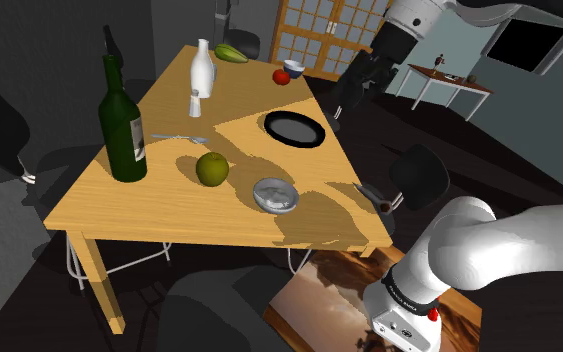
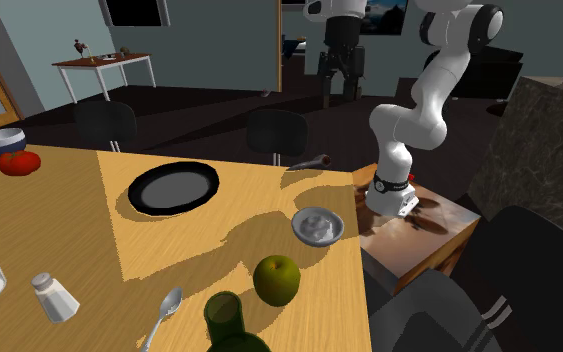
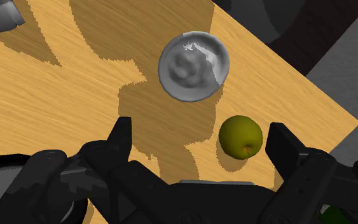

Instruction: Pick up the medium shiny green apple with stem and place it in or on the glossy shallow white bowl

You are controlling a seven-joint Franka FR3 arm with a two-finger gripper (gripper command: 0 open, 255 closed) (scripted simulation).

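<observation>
The green apple with its stem lies on the wooden table, near the front edge. Close beside it sits the shallow glossy bowl, drawn pale grey. In the second exterior view the apple is in front of the bowl. My gripper hangs high above the table's edge by the black plate, well apart from both. The wrist view looks down on the bowl and apple. The gripper is open, with nothing between its fingers.
A tall green bottle stands by the apple on the shoulder view's left. Further back are a white bottle, a shaker, a spoon, a red tomato and a small bowl. Dark chairs ring the table.
</observation>
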